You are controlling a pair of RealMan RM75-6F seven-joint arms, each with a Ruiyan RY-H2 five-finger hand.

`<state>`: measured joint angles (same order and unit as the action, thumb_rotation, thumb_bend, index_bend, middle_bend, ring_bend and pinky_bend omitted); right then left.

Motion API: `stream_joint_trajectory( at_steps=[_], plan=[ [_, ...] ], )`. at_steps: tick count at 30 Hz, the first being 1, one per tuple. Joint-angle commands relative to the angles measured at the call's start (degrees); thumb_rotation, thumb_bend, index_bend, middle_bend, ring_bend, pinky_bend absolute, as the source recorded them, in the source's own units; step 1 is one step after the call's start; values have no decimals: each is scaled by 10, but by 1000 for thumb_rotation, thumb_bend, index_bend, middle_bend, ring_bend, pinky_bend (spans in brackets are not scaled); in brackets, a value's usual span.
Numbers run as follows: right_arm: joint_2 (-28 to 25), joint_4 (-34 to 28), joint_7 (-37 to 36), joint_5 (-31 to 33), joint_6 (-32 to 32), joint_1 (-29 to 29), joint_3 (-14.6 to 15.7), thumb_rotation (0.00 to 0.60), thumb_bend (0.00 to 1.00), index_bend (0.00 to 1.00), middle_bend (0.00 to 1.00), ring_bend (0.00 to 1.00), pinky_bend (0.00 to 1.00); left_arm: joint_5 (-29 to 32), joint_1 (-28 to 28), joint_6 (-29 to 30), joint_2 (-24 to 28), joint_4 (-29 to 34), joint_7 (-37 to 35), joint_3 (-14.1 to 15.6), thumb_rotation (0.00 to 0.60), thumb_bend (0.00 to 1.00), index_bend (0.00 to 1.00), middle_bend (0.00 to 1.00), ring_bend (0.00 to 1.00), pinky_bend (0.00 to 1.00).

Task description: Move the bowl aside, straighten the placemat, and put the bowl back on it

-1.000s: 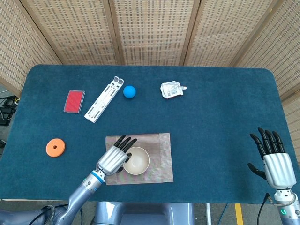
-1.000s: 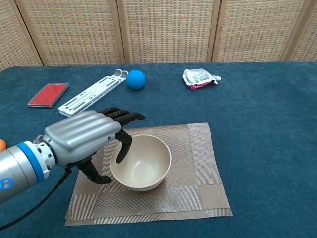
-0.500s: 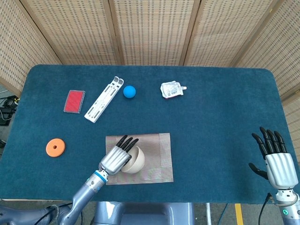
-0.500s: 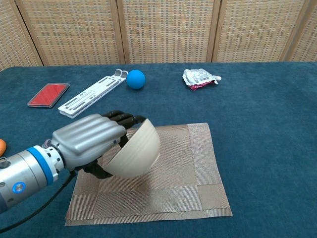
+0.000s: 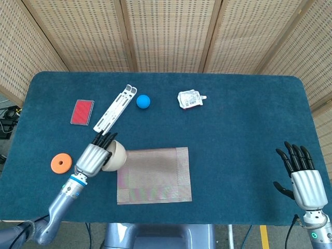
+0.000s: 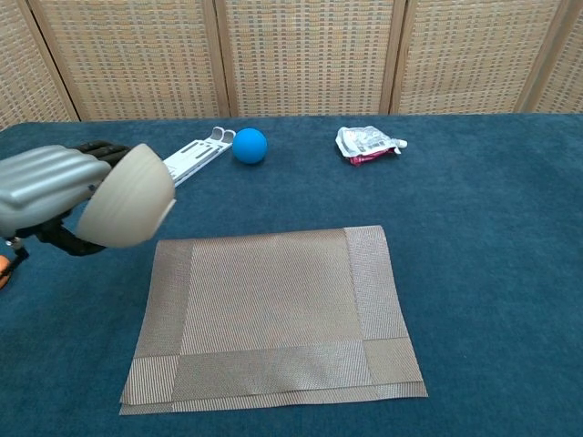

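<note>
My left hand [image 5: 92, 157] [image 6: 47, 188] holds the cream bowl [image 5: 116, 155] [image 6: 130, 198] tilted on its side, lifted above the table just left of the placemat. The brown woven placemat [image 5: 153, 174] [image 6: 271, 309] lies bare near the table's front edge, slightly skewed, with its front edge doubled over. My right hand [image 5: 303, 175] stays at the front right corner with its fingers spread and nothing in it; the chest view does not show it.
An orange disc [image 5: 61, 163] lies left of my left hand. Behind it are a red card [image 5: 82, 112], a white rail [image 5: 115, 109] [image 6: 170, 168], a blue ball [image 5: 143, 101] [image 6: 250, 146] and a foil pouch [image 5: 190, 98] [image 6: 366, 143].
My left hand gripped the bowl, tipped it on its side and carried it left off the placemat, which now lies bare. The right hand has barely moved.
</note>
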<state>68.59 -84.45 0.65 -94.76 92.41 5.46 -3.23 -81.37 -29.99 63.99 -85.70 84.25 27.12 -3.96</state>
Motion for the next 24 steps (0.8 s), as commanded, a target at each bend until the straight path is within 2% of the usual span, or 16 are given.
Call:
stream_joint_trajectory(
  at_steps=[1,7,14,20,24],
  plan=[
    [0,-1,1,-3,1,0,1,600,18,166,0,0,0,3,12,0,29,-39,-28,11,600,534,769,0,0,0],
    [1,-3,2,-7,0,0,4,600,17,167,0,0,0,19,29,-13,41,-109,-81,23,600,534,765,0,0,0],
    [0,-5,0,-10,-2,1,7,600,18,167,0,0,0,35,35,-39,25,-168,-108,30,600,534,763,0,0,0],
    [-2,-6,-8,-9,-7,2,8,600,18,167,0,0,0,46,32,-65,13,-182,-100,35,600,533,742,0,0,0],
    [-3,-6,-11,-8,-6,2,8,600,18,167,0,0,0,55,29,-79,12,-176,-87,36,600,500,673,0,0,0]
  ],
)
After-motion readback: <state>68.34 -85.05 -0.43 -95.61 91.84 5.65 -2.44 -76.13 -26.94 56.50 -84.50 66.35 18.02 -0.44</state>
